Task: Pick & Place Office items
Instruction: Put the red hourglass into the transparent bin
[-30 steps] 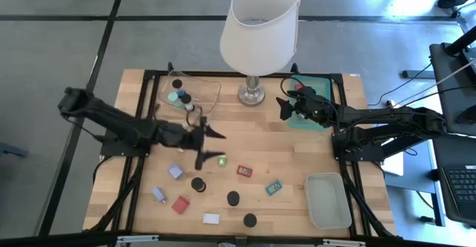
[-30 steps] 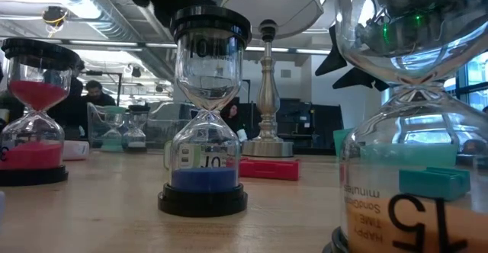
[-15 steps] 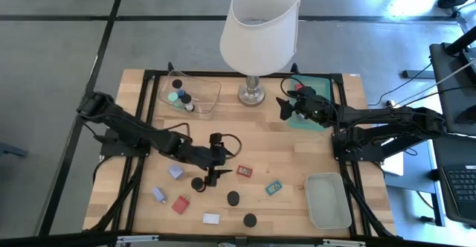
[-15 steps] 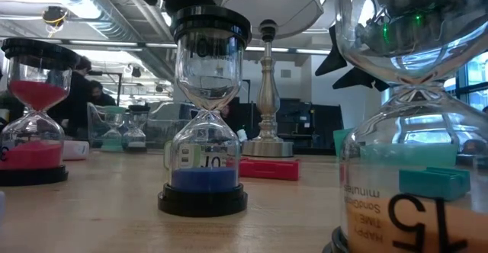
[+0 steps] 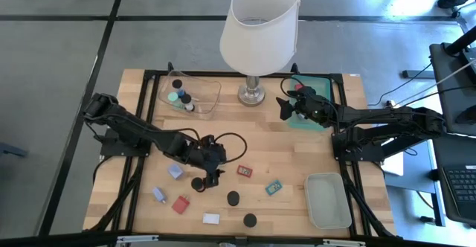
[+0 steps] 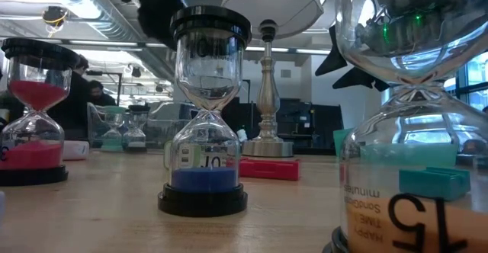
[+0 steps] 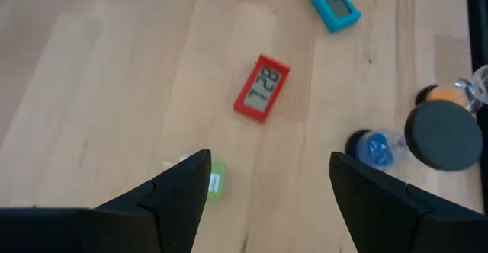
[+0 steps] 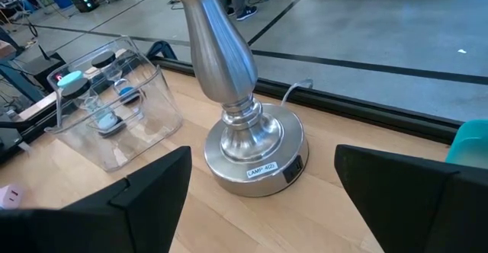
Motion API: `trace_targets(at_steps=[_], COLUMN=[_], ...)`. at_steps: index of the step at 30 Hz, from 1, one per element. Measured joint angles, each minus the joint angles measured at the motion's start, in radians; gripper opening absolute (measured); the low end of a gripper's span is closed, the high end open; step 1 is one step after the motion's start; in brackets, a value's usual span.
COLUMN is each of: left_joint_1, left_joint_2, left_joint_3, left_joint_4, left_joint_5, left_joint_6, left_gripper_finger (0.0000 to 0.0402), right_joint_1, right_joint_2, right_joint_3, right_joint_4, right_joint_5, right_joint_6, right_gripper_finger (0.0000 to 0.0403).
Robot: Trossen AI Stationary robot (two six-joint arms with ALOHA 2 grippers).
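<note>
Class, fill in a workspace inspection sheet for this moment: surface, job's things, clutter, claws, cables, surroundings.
Surface: wooden table, black frame.
Job's things: red timer, teal timer, black-capped sand timers loose; more inside the clear tray.
Clutter: lamp, green tray.
Claws: left claw open above the small green piece; right claw open near the lamp base.
Cables: black cable by the left claw.
Surroundings: people in the background.

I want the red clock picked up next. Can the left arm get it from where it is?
Probably yes. The left tool hovers open just beside the red clock, and only bare wood lies between them; the small green piece sits under the tool.
</note>
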Motion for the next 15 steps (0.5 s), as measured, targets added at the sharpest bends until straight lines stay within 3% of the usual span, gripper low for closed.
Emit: trace_targets(at_steps=[7, 15], left_joint_1=[-0.015, -0.100], left_joint_2=[0.000, 0.000], left_joint_3=[0.000, 0.000], left_joint_4=[-0.064, -0.128], left_joint_5=[0.016, 0.026], left_joint_6=[-0.089, -0.090], left_gripper_finger=[0.0268, 0.0304], right_joint_1=[0.000, 0.000], right_joint_2=[0.000, 0.000], right_joint_3=[0.000, 0.000], right_joint_4=[0.000, 0.000], right_joint_5=[0.000, 0.000], right_joint_6=[0.000, 0.000], right_gripper_finger=[0.0327, 0.0327])
